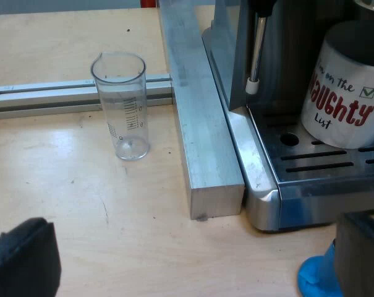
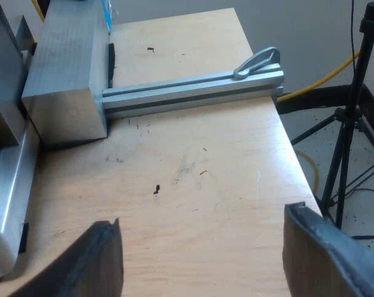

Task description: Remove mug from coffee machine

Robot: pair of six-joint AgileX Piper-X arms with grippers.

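Left end effector (image 1: pixel 193 247) spread wide over the bench (image 1: pixel 63 185); I see the white mug (image 1: pixel 344 93) standing on the drip tray (image 1: pixel 335 162) of the espresso machine (image 1: pixel 264 185), measuring glass (image 1: pixel 122 105) upright well apart. Right end effector (image 2: pixel 202 247) released too, empty.

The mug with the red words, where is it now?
In the left wrist view, the mug stands upright on the slotted tray of the espresso machine, near the steam wand, well apart from the measuring glass.

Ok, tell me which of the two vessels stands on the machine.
The white mug with red lettering, on the drip tray; the clear measuring glass stands on the table.
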